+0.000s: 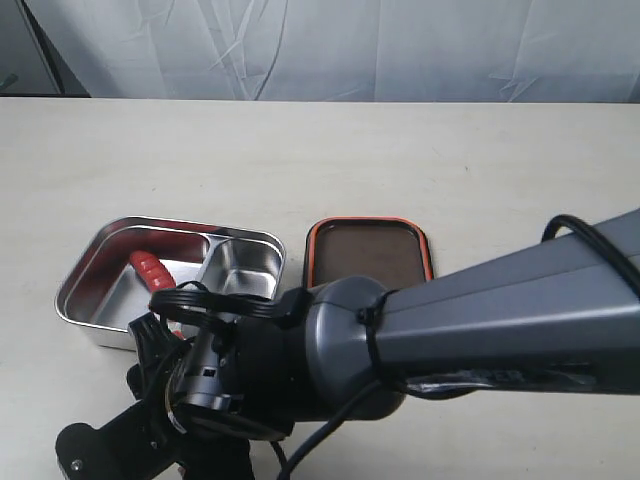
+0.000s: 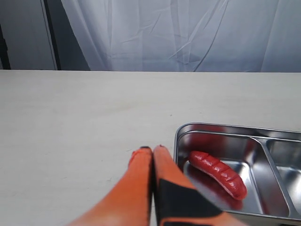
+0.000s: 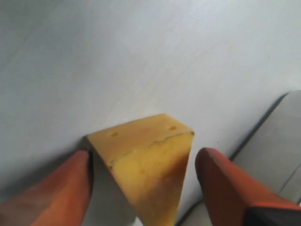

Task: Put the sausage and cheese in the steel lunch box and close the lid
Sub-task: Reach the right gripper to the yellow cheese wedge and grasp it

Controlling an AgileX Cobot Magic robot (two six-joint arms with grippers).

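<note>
1. The left gripper (image 2: 153, 149) is clenched on nothing, its fingertips pressed together over bare table (image 2: 70, 117), just off the outer corner of the steel lunch box (image 2: 225, 126)
2. The sausage (image 2: 217, 173) lies in the box's left compartment, its long axis slanting across the floor; the other compartment looks empty
3. The lid (image 1: 366, 250) lies flat on the table just beside the box's right end, apart from it
4. The right gripper (image 3: 146, 157) is spread wide and grasps nothing yet; the cheese (image 3: 141, 179) stands on the table between its fingers (image 3: 61, 193), one close against a side, the other clear
5. The wedge's long axis runs out from the wrist along the gap, so closing should meet its two side faces; this arm, reaching across in front of the box, is plainly the nearer, though it hides the cheese from the exterior view
</note>
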